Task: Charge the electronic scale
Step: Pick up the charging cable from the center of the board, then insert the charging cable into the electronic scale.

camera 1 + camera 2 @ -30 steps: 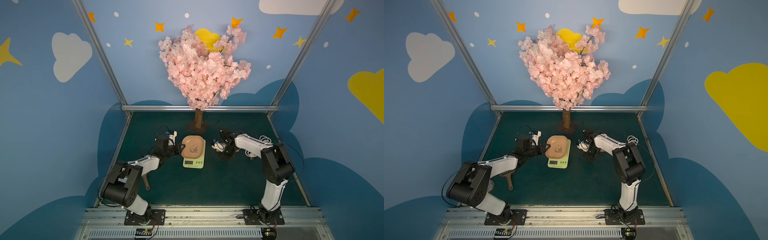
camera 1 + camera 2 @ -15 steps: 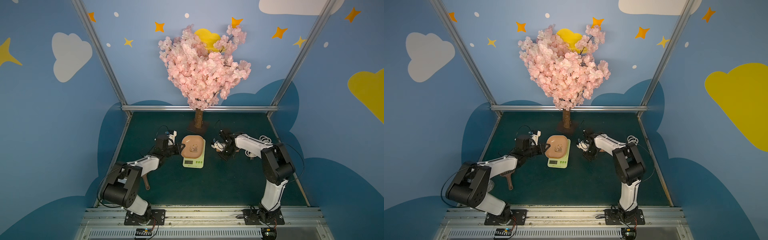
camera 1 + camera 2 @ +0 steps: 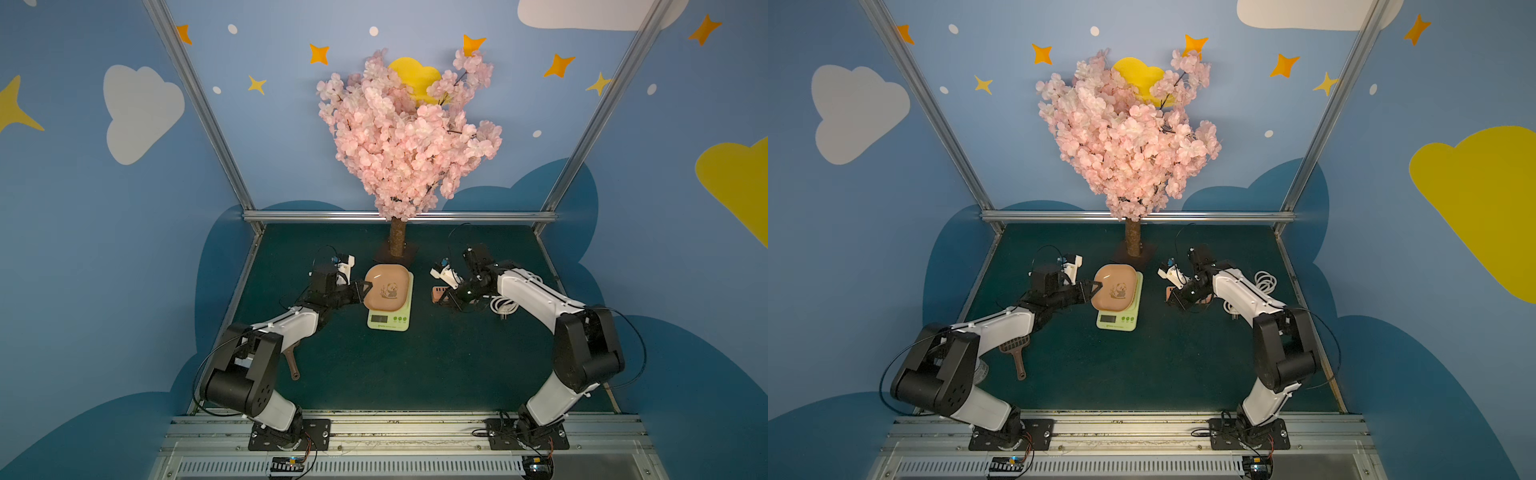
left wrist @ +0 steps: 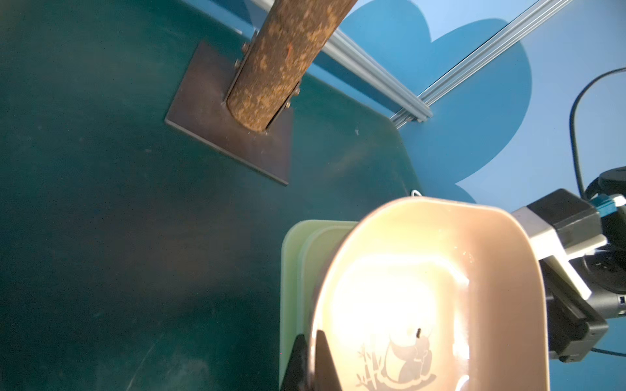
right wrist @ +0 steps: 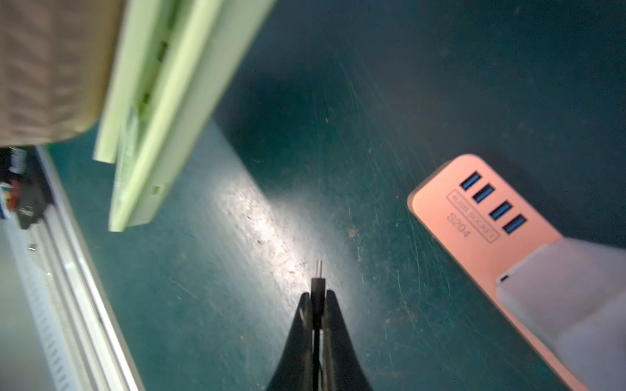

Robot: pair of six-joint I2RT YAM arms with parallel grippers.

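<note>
Electronic scale (image 3: pixel 388 320) sits mid-tabletop (image 3: pixel 415 374), just in front of the tree's base plate (image 3: pixel 409 255), display toward the robot. Left jaws are pinched shut on the left rim of its tan tray (image 3: pixel 388 286); left arm (image 3: pixel 291 322) is stretched forward and inward, low.

Right jaws are shut on a black plug (image 5: pixel 318 276), its metal tip protruding along the jaw line. The scale lies to the robot's left of that plug, bare tabletop between. Its green side face (image 5: pixel 162 101) sits off the plug's axis, not ahead — judgement: the wrist must turn before insertion.

Right arm (image 3: pixel 536 297) is folded inward, wrist low beside the orange power strip (image 5: pixel 474 210). Charging port — not identifiable.
</note>
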